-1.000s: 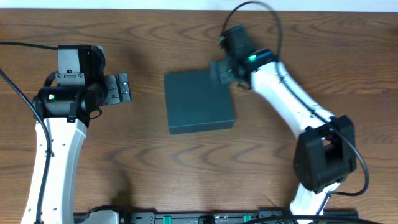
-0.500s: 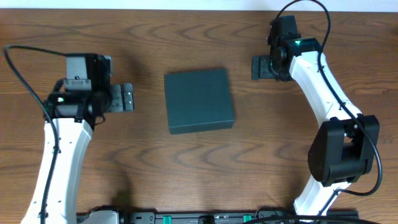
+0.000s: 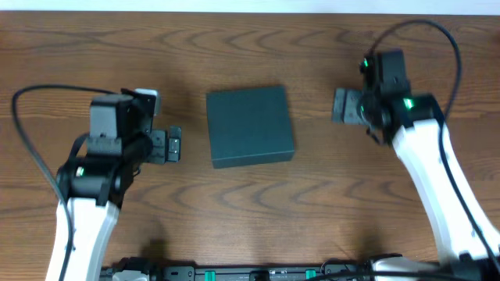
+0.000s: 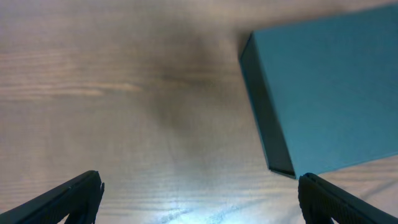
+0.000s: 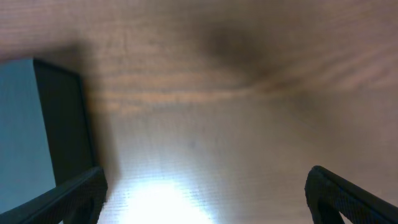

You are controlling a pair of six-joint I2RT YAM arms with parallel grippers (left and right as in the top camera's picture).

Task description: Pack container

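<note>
The container [image 3: 250, 125] is a dark teal square box lying closed in the middle of the wooden table. It also shows at the upper right of the left wrist view [image 4: 326, 93] and at the left edge of the right wrist view [image 5: 37, 130]. My left gripper [image 3: 172, 146] is open and empty, a little left of the box. My right gripper [image 3: 341, 105] is open and empty, right of the box with bare table between. Both wrist views show the fingers spread wide over bare wood, in the left wrist view [image 4: 199, 199] and the right wrist view [image 5: 205, 199].
The wooden table [image 3: 250, 203] carries only the box. A black rail [image 3: 258, 273] runs along the front edge.
My right gripper has pulled away from the box's top right corner, moving right and slightly forward. My left gripper has moved forward and a little right, closer to the box. The box has not moved.
</note>
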